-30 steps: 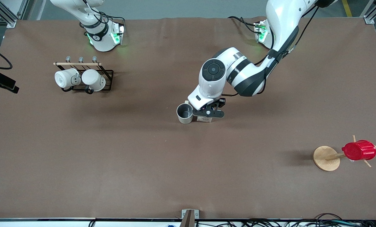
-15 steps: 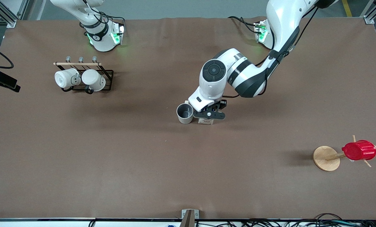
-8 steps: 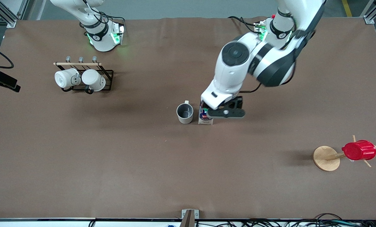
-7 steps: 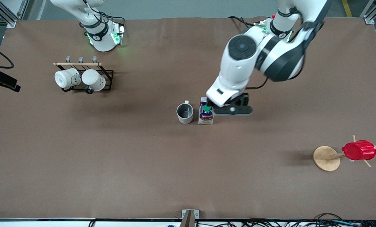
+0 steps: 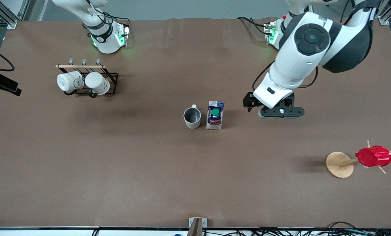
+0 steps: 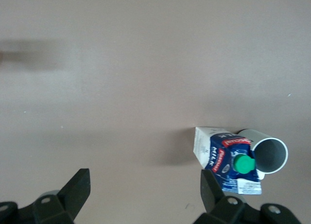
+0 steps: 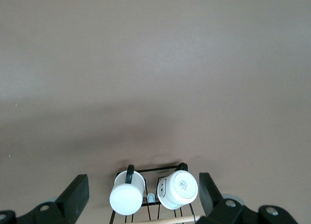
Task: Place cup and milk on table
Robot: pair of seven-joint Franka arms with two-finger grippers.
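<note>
Cup (image 5: 192, 118) and milk (image 5: 214, 115), seen from the front: upright side by side near the middle of the table (image 5: 116, 170), just beside each other, whether touching or a hair apart not clear, milk toward the left arm's end, cup handle pointing toward the robots' bases. Left pincer (image 5: 277, 112) up over bare table toward the left arm's end, well apart from the milk, holding nothing. Right arm waiting at its base, its pincer at the left edge of this view. Also on the table: a black wire rack (image 5: 97, 83) with two white mugs near the right arm's base, and a red ribbed cup (image 5: 373, 156) on a wooden peg stand (image 5: 339, 164) toward the left arm's end. From the left wrist: fingers (image 6: 77, 190) spread wide with only brown table between them; milk (image 6: 224, 158) and cup (image 6: 268, 155) both standing, off to one side of the open gap. From the right wrist: right pincer (image 7: 141, 197) likewise spread wide and empty, hanging above the rack (image 7: 153, 197) and its two mugs. Judged from this, both task items placed and released, so the placing step looks finished; next move likely only a clear retreat of the left arm toward rest, away from the carton, with nothing left to grasp.
</note>
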